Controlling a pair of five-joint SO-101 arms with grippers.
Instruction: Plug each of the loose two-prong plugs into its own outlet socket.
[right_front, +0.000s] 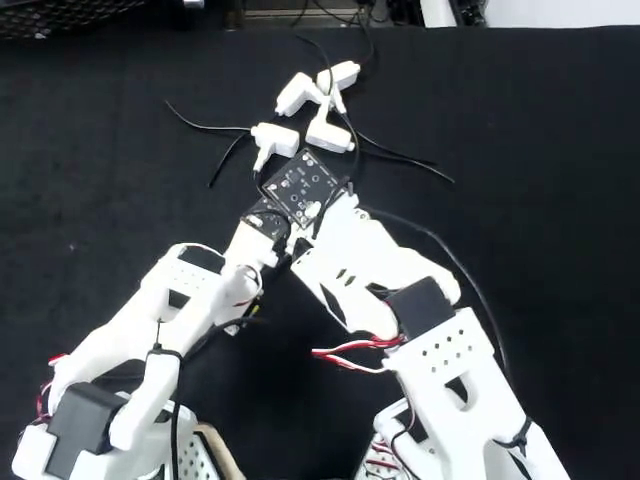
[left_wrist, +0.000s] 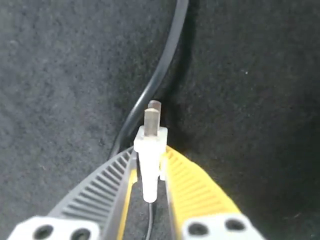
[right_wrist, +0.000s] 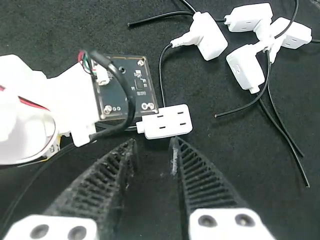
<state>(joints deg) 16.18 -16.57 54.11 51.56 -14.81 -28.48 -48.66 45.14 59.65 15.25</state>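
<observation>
Black cloth covers the tabletop (right_front: 530, 140), over whose middle the left arm (right_front: 170, 310) and right arm (right_front: 400, 270) stretch forward and angle inward until their wrists nearly meet, near a cluster of white corded pieces (right_front: 330, 135) lying farther out. At the end of its arm the left pincer (left_wrist: 150, 160) is pressed together on a white two-prong plug (left_wrist: 151, 137), pinching its body with the prongs pointing forward above the cloth beside a black cable (left_wrist: 160, 70). Spread apart and holding nothing, the right pincer (right_wrist: 152, 143) hangs with its tips just short of a white outlet socket (right_wrist: 165, 121) lying flat on the cloth beside the left arm's wrist.
</observation>
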